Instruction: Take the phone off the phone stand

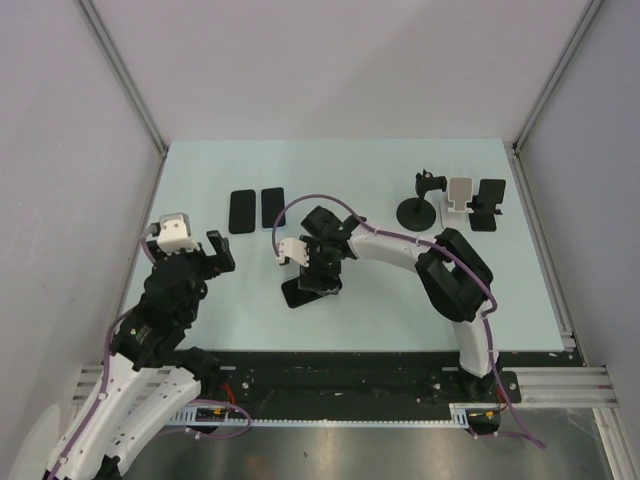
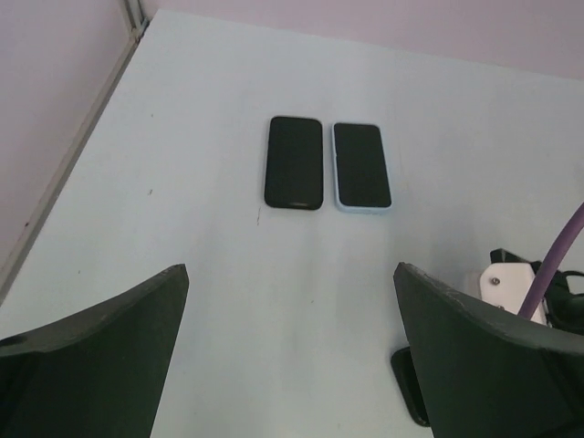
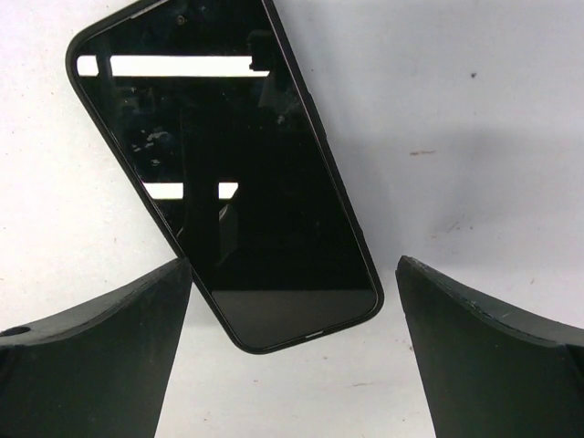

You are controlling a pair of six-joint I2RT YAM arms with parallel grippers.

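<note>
black and glossy, the phone [image 3: 228,173] lies flat on the pale blue-green table [image 1: 380,300], screen up, catching strip-light reflections. it sits near the middle of the table, well apart from the stands at the far right. the right gripper [image 3: 292,365] hangs directly over it, jaws spread as wide as they go and gripping nothing. the phone's lower end lies between the 2 dark fingers [image 3: 100,356], set at a slant to them, and i cannot tell whether either finger touches it. at the far right stand a round-based stand [image 1: 418,207], a white stand [image 1: 459,194] and a black stand [image 1: 488,206], close together in a row; none of them appears to hold a phone. the left gripper [image 2: 292,356] hovers over the left side of the table, jaws fully apart and empty. ahead of it 2 more phones lie flat side by side, almost touching: a black-cased phone [image 2: 294,161] on the left and a light-blue-cased phone [image 2: 362,166] on the right.
</note>
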